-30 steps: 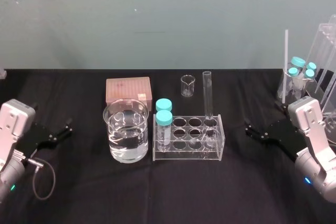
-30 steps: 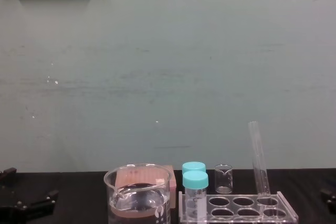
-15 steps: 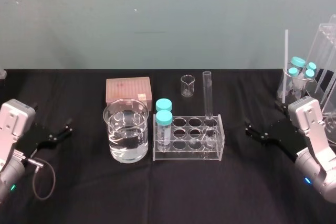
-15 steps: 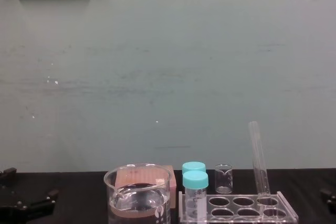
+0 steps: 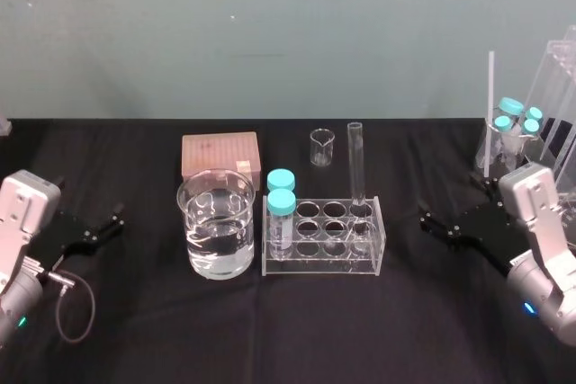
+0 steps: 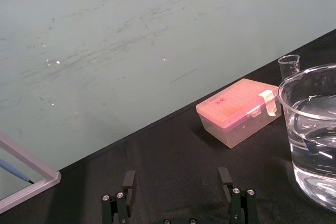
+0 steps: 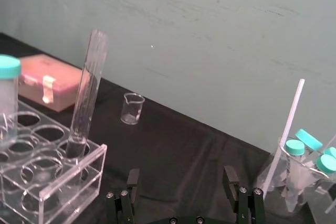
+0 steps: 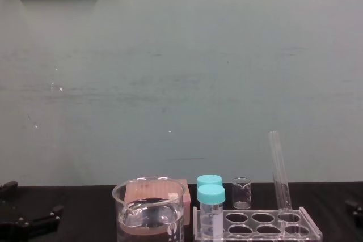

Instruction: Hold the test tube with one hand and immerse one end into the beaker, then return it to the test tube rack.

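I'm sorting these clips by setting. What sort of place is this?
Most likely a laboratory bench: a test tube stands in a clear rack with two capped vials, and a beaker of clear liquid sits right beside it.

Test tube (image 5: 356,164) upright in back right hole of test tube rack (image 5: 324,258), beaker (image 5: 216,224) part full, just left of it. Left gripper (image 5: 114,219) and right gripper (image 5: 427,224) low, well out either side
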{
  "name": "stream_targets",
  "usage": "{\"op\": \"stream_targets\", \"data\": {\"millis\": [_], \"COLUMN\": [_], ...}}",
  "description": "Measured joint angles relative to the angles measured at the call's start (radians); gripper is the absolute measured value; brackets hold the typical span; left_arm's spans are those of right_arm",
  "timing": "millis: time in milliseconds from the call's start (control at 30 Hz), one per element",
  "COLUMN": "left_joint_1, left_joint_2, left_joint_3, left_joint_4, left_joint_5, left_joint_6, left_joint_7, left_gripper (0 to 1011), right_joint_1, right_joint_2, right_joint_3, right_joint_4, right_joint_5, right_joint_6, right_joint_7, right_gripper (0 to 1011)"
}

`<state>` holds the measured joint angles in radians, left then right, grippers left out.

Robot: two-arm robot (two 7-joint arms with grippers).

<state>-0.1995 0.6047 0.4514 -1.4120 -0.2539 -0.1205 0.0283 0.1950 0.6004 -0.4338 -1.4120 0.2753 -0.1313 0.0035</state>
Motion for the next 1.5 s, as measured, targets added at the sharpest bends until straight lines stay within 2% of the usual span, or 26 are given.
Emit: {"op": "stream_targets", "data": {"millis": [200, 267, 367, 400, 567, 733, 1000, 1500], "left_joint_1": [0.000, 0.000, 0.000, 0.000, 0.000, 0.000, 0.000, 0.000], "left_joint_2": [0.000, 0.000, 0.000, 0.000, 0.000, 0.000, 0.000, 0.000], "left_joint_3": [0.000, 0.000, 0.000, 0.000, 0.000, 0.000, 0.000, 0.000], "left_joint_4": [0.000, 0.000, 0.000, 0.000, 0.000, 0.000, 0.000, 0.000], "left_joint_5": [0.000, 0.000, 0.000, 0.000, 0.000, 0.000, 0.000, 0.000], "left_joint_6": [0.000, 0.000, 0.000, 0.000, 0.000, 0.000, 0.000, 0.000], "left_joint_7": [0.000, 0.000, 0.000, 0.000, 0.000, 0.000, 0.000, 0.000], "left_gripper": [1000, 1000, 1000, 1000, 1000, 1000, 1000, 1000], "right_joint_1": [-0.010, -0.015, -0.017, -0.017, -0.008, 0.013, 0.075, 0.212], "right_joint_2": [-0.023, -0.039, -0.049, -0.054, -0.061, -0.068, -0.088, -0.164], "right_joint_3": [0.052, 0.089, 0.112, 0.121, 0.128, 0.115, 0.078, 0.032], "right_joint_4": [-0.008, -0.017, -0.026, -0.031, -0.048, -0.053, -0.021, 0.137], "right_joint_5": [0.089, 0.168, 0.219, 0.252, 0.304, 0.309, 0.269, 0.173], "right_joint_6": [0.001, 0.018, 0.039, 0.056, 0.105, 0.131, 0.142, 0.134], "right_joint_7": [0.049, 0.091, 0.125, 0.153, 0.225, 0.284, 0.365, 0.436], "right_gripper": [1002, 1003, 1003, 1003, 1002, 1003, 1003, 1002]}}
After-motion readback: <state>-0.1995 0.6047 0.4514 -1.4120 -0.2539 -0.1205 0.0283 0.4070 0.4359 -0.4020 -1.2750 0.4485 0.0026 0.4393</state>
